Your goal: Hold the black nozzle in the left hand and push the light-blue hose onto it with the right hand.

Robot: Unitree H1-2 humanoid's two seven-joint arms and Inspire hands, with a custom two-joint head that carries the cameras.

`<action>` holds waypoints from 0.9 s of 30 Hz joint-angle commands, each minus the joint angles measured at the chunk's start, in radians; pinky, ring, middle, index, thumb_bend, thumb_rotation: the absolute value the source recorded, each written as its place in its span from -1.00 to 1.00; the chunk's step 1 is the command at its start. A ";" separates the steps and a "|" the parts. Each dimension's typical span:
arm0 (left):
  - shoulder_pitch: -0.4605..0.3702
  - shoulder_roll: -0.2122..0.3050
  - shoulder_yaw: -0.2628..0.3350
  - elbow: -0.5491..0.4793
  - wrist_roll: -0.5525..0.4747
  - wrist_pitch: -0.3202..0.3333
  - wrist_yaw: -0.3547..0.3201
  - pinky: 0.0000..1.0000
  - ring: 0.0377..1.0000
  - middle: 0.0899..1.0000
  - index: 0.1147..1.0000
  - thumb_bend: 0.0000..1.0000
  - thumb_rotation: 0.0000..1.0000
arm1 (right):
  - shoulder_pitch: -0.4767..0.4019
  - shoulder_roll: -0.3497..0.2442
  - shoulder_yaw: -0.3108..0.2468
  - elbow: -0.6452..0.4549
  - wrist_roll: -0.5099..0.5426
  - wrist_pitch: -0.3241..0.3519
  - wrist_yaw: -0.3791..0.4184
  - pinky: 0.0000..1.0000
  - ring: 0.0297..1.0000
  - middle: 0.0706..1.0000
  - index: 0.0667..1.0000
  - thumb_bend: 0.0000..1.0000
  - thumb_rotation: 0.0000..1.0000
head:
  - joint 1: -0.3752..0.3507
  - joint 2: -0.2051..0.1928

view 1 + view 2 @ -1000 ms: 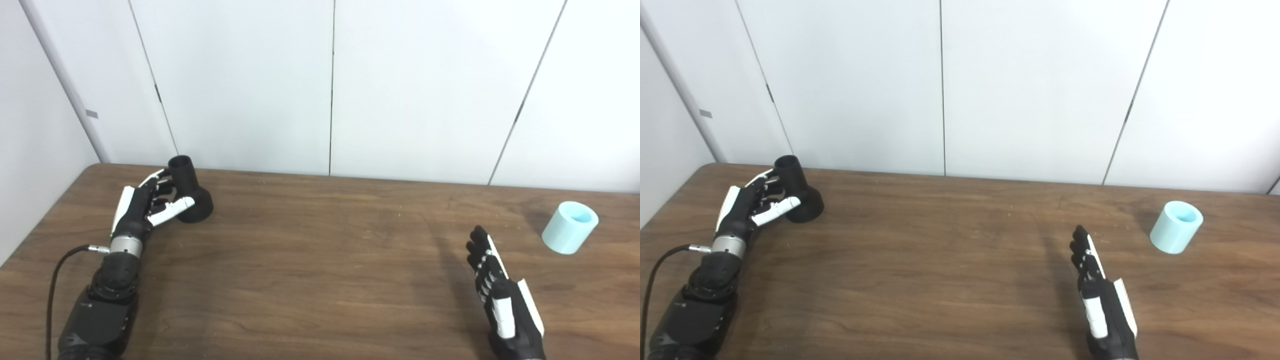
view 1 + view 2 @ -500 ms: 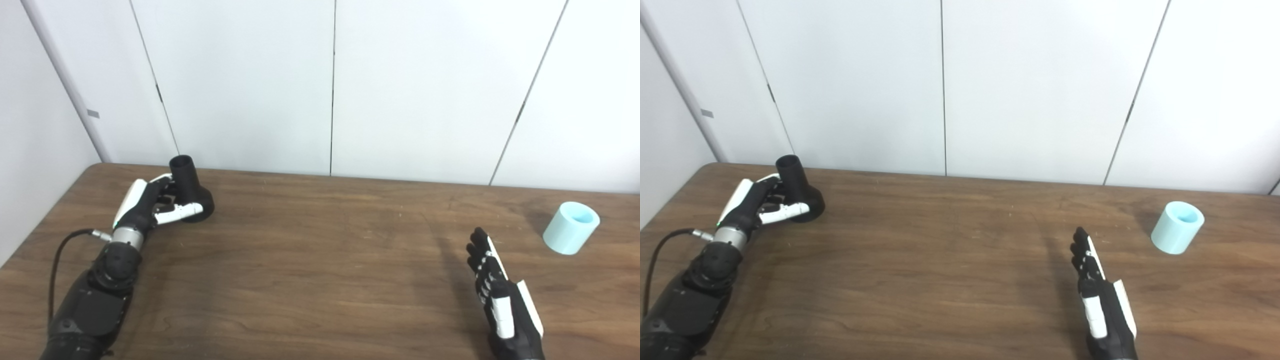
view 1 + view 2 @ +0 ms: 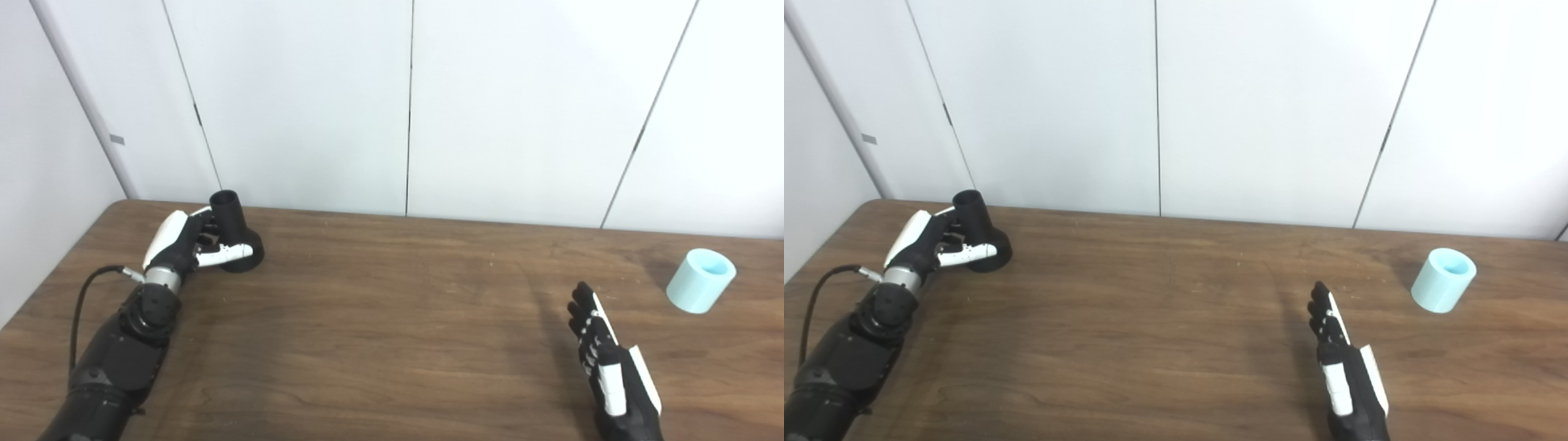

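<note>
Nearest, the right hand (image 3: 606, 367) hovers low over the wooden desk (image 3: 392, 343), flat and empty with its fingers stretched out together, pointing away from the robot. The light-blue hose (image 3: 701, 280), a short stubby tube, stands on the desk well apart from it, further back and to the right, open end tilted upward.

Far back at the left corner, the left hand (image 3: 184, 245) is wrapped around the black nozzle (image 3: 233, 236), thumb across the flared base and fingers behind the narrow neck. The base seems to rest on the desk, though contact is hard to judge at this distance.

The step in hand looks like securing that grip. It should be firmed low on the base, leaving the neck bare for the hose, before lifting toward the middle.
</note>
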 commanded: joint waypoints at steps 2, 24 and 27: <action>-0.003 0.006 -0.016 0.020 0.017 0.043 -0.010 0.60 0.48 0.46 0.39 0.93 -0.07 | 0.035 0.026 0.012 0.015 0.015 0.001 -0.005 1.00 1.00 1.00 1.00 0.33 1.00 | 0.001 0.000; 0.015 -0.025 -0.045 0.044 0.039 0.008 0.067 -0.07 0.01 -0.01 -0.16 0.05 -0.87 | 0.032 0.036 0.009 0.015 0.015 0.017 -0.005 1.00 1.00 1.00 1.00 0.36 1.00 | -0.004 0.015; 0.033 -0.031 -0.062 0.039 0.052 -0.019 0.074 -0.12 -0.02 -0.02 -0.16 0.05 -0.86 | 0.031 0.036 0.009 0.014 0.015 0.021 -0.005 1.00 1.00 1.00 1.00 0.36 1.00 | -0.004 0.015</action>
